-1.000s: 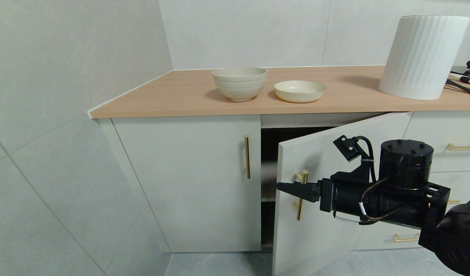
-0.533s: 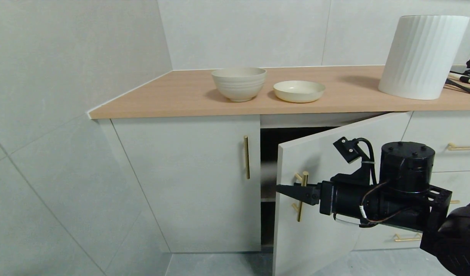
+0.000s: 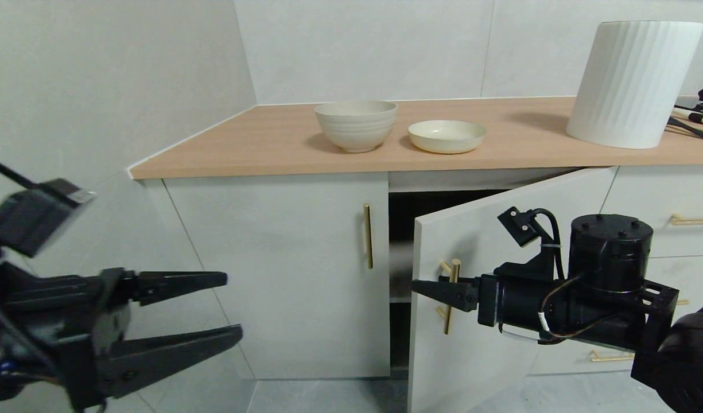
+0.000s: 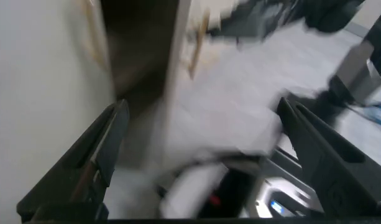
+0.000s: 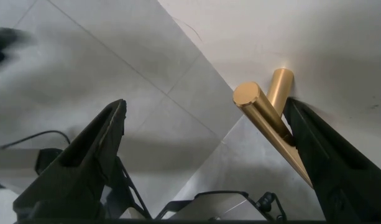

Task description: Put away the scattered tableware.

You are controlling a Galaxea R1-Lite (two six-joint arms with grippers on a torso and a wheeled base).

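Two pieces of tableware, a beige ribbed ceramic bowl (image 3: 356, 125) and a cream shallow dish (image 3: 447, 136), waited on the wooden desk (image 3: 259, 149) above the half-open white cabinet door (image 3: 472, 350). Released, the right tool (image 3: 423, 285) straddled that door's brass bar handle (image 3: 451, 295), likely to pull it wider. The left tool (image 3: 233, 306) gaped empty, well left of the door.

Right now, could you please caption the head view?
Right gripper at the brass handle of the half-open cabinet door; left gripper open; bowl and dish on the counter.

The left claw (image 3: 233, 305) comes into the head view from the lower left. It hangs low in front of the closed cabinet door (image 3: 282, 269), fingers spread wide and pointing toward the open cabinet.
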